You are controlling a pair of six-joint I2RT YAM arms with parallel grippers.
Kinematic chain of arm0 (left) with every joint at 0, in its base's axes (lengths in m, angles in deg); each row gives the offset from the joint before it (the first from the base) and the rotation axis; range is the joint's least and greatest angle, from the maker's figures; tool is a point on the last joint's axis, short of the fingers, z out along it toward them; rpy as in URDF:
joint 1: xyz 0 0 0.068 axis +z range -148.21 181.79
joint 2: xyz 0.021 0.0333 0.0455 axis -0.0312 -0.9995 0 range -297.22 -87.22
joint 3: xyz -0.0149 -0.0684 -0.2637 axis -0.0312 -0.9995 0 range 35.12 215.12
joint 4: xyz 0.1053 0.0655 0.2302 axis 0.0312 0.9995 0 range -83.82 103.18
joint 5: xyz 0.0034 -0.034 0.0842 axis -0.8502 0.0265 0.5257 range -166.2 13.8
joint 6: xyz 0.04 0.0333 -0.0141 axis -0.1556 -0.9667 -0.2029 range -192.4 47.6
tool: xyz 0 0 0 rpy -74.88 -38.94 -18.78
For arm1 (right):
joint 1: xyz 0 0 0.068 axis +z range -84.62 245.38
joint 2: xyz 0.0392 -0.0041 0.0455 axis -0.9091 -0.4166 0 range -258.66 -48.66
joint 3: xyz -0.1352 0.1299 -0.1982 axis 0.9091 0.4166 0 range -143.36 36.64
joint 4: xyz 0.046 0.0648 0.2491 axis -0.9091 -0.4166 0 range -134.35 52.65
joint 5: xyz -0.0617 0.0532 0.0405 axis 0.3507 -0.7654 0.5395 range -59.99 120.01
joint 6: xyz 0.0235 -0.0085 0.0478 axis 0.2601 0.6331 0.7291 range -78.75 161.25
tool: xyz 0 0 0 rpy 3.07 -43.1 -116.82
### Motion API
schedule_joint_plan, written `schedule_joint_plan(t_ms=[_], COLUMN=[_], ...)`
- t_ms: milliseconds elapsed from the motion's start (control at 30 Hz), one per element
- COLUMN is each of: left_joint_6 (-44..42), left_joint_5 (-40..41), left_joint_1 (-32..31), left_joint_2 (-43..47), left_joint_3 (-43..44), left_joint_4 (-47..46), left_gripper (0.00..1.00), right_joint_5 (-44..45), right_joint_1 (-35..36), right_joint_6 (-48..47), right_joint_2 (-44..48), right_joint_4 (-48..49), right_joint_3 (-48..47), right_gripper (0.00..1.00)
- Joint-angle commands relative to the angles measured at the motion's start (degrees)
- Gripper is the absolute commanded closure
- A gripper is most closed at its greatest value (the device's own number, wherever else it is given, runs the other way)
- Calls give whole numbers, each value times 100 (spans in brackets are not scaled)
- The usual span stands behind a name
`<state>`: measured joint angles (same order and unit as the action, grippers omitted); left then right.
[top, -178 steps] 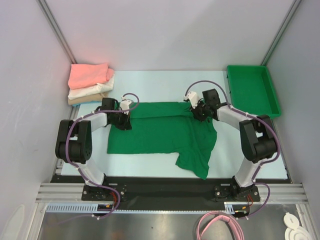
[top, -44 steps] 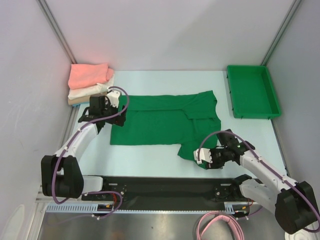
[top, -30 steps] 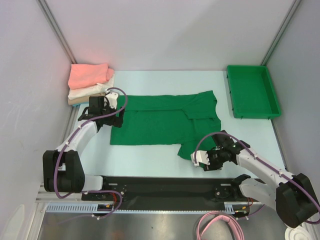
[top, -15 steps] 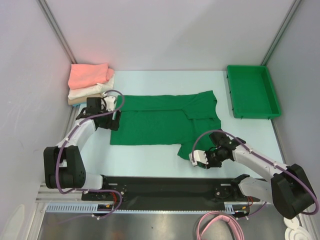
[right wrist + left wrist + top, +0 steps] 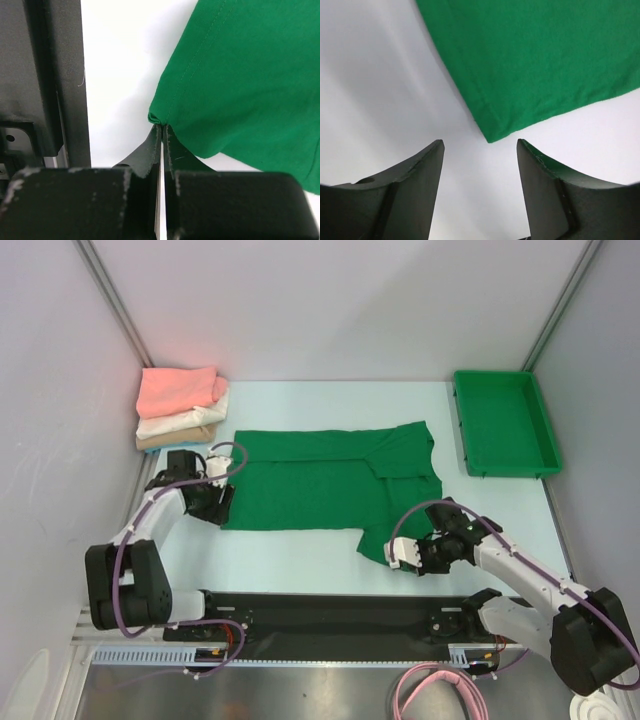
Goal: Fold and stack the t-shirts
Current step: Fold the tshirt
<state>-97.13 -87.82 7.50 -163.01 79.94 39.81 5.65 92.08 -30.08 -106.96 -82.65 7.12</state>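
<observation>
Right gripper (image 5: 161, 127) is clamped on the dark green t-shirt (image 5: 320, 485) at its 5 o'clock sleeve corner, arm stretched low along the near edge. Left gripper (image 5: 480, 145), jaws apart, straddles the 8 o'clock hem corner; better to bite deep, then lift both evenly off the counter (image 5: 300, 545)

The left arm reaches far left, left gripper (image 5: 480, 142) jaws apart; the right arm lies low, near right, right gripper (image 5: 162, 127) clamped on dark green t-shirt (image 5: 240, 75) hem
</observation>
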Motion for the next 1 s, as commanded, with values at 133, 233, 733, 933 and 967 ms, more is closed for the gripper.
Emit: schedule_joint_plan(t_ms=[133,233,733,933,967], left_joint_6=[-243,-225,-234,-207,-234], left_joint_5=[-684,-710,-842,-746,-737], left_joint_1=[158,167,193,255,255], left_joint_2=[-630,-744,-1210,-1079,-1035], left_joint_3=[387,379,370,352,352], left_joint_4=[487,417,294,223,258], left_gripper=[38,39,74,100,100], right_joint_5=[19,10,-25,-78,-86], right_joint_1=[-59,-77,-217,-340,-376], right_joint_6=[172,181,181,233,268], right_joint_2=[-59,21,-6,108,230], right_joint_4=[-58,-32,21,47,39], right_joint_3=[-204,-186,-177,-203,-221], right_gripper=[100,100,100,100,100])
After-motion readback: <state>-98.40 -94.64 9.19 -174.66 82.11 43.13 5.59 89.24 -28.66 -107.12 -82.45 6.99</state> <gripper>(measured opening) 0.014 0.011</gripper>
